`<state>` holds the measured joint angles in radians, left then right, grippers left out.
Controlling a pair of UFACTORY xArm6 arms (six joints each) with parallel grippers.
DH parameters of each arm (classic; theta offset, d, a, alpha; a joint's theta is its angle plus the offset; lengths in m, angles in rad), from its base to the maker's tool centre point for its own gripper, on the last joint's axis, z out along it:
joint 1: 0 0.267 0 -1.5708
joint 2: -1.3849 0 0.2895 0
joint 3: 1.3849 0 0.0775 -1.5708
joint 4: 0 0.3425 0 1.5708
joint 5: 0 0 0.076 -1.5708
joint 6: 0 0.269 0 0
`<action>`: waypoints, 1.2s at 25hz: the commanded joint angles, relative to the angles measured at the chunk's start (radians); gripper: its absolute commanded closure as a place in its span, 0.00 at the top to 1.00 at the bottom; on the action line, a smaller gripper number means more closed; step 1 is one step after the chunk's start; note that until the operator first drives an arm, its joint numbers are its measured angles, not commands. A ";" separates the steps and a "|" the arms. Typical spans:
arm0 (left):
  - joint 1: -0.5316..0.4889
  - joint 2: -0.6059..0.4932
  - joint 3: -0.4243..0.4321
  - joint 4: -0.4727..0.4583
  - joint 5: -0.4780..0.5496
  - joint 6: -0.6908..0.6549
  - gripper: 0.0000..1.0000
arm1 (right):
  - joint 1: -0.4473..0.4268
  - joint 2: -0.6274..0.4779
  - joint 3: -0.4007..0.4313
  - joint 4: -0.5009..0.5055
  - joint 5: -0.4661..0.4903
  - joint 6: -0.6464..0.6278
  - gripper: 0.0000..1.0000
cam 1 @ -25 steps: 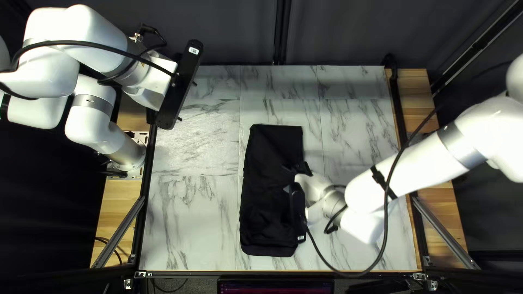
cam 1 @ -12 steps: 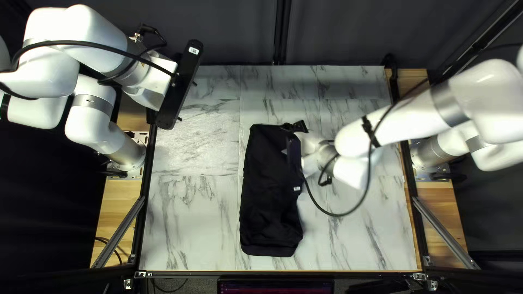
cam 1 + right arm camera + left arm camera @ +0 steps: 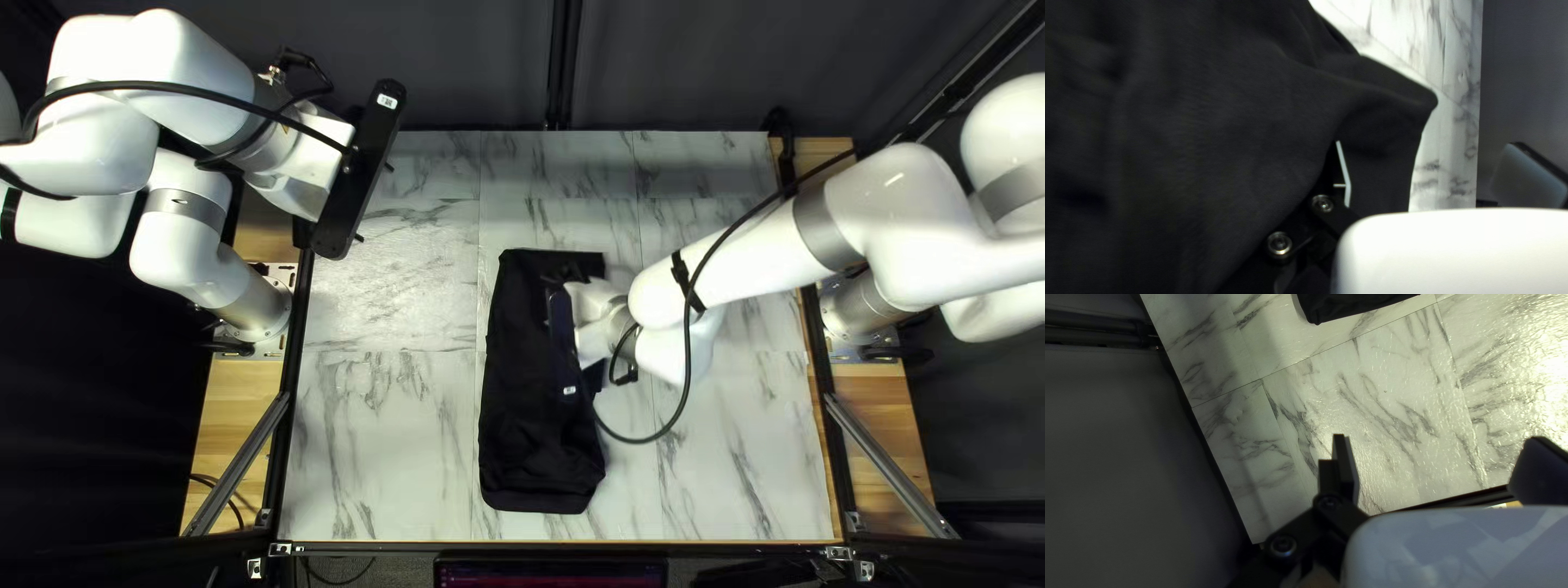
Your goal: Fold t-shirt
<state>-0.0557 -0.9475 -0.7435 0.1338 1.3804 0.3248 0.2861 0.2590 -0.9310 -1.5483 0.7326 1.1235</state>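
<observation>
Black t-shirt [image 3: 533, 436] lies narrow on surface [image 3: 381, 446], probably folded lengthwise ready for halving. Right gripper [image 3: 1427, 144], fingers apart, sits at t-shirt's side, likely to straighten layers. Left gripper [image 3: 1438, 438] hangs open well apart from t-shirt, presumably leaving room. Fingertip against t-shirt hard to make out; cloth under right arm [image 3: 751, 267] hidden.

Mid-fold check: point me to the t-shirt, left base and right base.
T-shirt [image 3: 528, 441]: top left view, its half nearer the near edge.
Left base [image 3: 259, 307]: top left view, its silver side.
Right base [image 3: 858, 306]: top left view, its silver side.
</observation>
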 commanded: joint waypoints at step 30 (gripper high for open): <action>0.000 0.000 0.000 0.000 0.000 0.000 1.00 | 0.063 -0.022 -0.052 0.082 0.049 -0.122 1.00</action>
<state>-0.0557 -0.9475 -0.7435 0.1338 1.3804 0.3248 0.3222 0.2996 -1.0092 -1.4990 0.7398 1.0515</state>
